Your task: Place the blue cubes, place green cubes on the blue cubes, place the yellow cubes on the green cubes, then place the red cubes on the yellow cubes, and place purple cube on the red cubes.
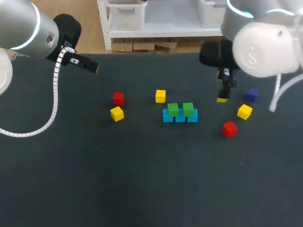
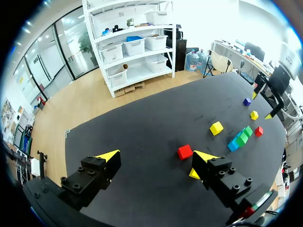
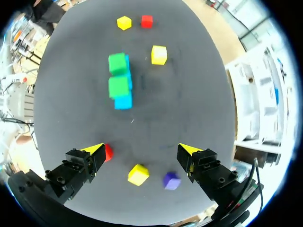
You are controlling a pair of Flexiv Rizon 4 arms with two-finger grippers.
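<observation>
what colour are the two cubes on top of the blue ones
Both cubes are green, clearest in the head view.

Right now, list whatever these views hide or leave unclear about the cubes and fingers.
- Left wrist view: one yellow cube sits mostly behind one of the left fingers.
- Right wrist view: a red cube is half hidden by one of the right fingers.
- Right wrist view: the green cubes cover the blue cubes, so their count is unclear there.
- Head view: only one yellow tip shows on the left gripper, so its finger spread is unreadable there.
</observation>
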